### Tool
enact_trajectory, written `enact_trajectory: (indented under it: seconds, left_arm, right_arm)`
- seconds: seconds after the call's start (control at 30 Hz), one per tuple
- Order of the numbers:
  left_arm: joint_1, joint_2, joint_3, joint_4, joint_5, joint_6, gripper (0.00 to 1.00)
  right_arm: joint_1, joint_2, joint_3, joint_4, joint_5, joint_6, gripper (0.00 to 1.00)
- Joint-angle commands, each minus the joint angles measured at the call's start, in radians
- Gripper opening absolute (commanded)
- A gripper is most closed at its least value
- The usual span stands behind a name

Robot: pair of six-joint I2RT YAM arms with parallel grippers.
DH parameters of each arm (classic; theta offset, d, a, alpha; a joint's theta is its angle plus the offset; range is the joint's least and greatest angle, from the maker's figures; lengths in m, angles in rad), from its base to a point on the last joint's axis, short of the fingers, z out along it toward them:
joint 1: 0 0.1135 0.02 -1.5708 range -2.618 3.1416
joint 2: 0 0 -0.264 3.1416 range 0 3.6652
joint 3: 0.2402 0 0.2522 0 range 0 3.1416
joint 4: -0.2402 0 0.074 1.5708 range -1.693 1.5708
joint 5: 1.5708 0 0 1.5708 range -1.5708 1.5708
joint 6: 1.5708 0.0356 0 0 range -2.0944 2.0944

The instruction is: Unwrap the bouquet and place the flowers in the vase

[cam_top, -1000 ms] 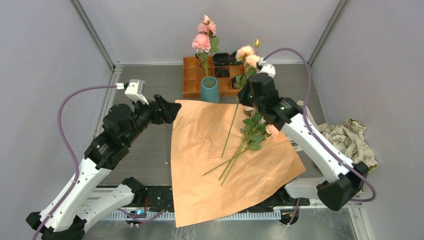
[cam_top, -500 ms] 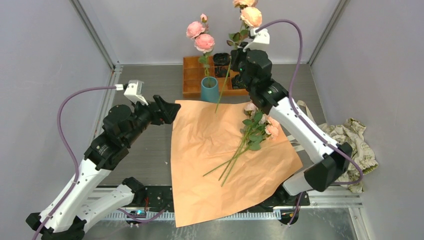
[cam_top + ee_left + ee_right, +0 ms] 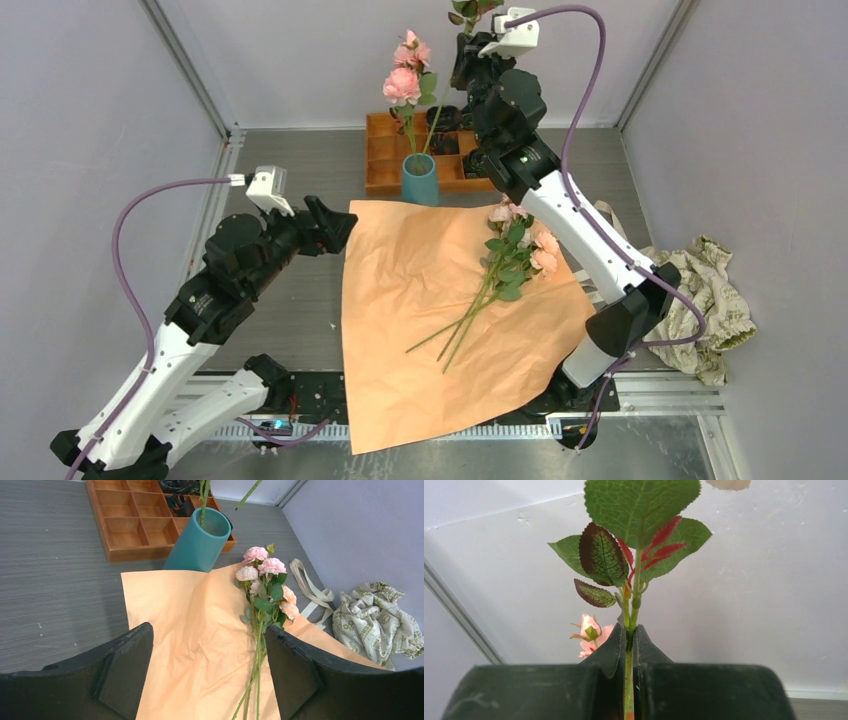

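High over the back of the bench [image 3: 290, 165], the right pincer [image 3: 629, 635] is pressed together on a rose stem [image 3: 637, 587]. Its two fingers [image 3: 609, 650] pinch the green stalk just under a cluster of leaves.

Below that pincer stands the teal vase [image 3: 420, 180], upright, with one stem of pink roses [image 3: 404, 84] in it. The held stem slants down toward the vase's rim. Its lower tip seems to end just beside the mouth, though I cannot tell for certain.

Just behind the vase sits a wooden tray [image 3: 383, 150], with dark lumps [image 3: 443, 118] in some of its compartments on the side nearest the right pincer.

The left pincer [image 3: 209, 630] is spread wide and holds nothing. Ahead of its fingers lies a flat sheet of orange paper [image 3: 190, 625], its back edge reaching the foot of the vase. On the paper lie the remaining flowers [image 3: 265, 587], blooms toward the vase and stems toward the left pincer. Beyond them, off the paper, are a crumpled cloth bag and its cream straps.
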Motion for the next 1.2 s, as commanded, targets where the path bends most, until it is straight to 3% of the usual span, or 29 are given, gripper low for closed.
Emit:
enact_trajectory:
  seconds: [0.0, 0.27, 0.7, 1.0, 1.07, 1.13, 1.17]
  left_arm:
    - [-0.003, -0.036, -0.01, -0.009, -0.03, -0.002, 0.82]
    - [-0.004, -0.056, -0.013, -0.037, -0.041, 0.002, 0.82]
    - [-0.003, -0.041, -0.03, -0.025, -0.024, -0.007, 0.82]
    - [-0.003, -0.031, -0.049, -0.013, -0.025, -0.011, 0.82]
    - [-0.004, -0.029, -0.056, -0.01, -0.026, -0.011, 0.82]
    - [-0.004, -0.025, -0.063, -0.006, -0.022, -0.014, 0.82]
    - [-0.003, -0.023, -0.067, -0.004, -0.02, -0.015, 0.82]
  right_arm:
    - [0.014, 0.036, 0.028, 0.128, 0.023, -0.072, 0.01]
    - [0.02, 0.1, -0.048, 0.233, 0.042, -0.103, 0.01]
    - [0.07, 0.083, -0.324, 0.351, 0.102, -0.101, 0.01]
    - [0.125, 0.023, -0.473, 0.381, 0.126, -0.093, 0.19]
    - [0.137, 0.002, -0.507, 0.392, 0.13, -0.095, 0.31]
    - [0.146, -0.016, -0.533, 0.394, 0.135, -0.094, 0.5]
    - [0.149, -0.025, -0.544, 0.391, 0.141, -0.094, 0.52]
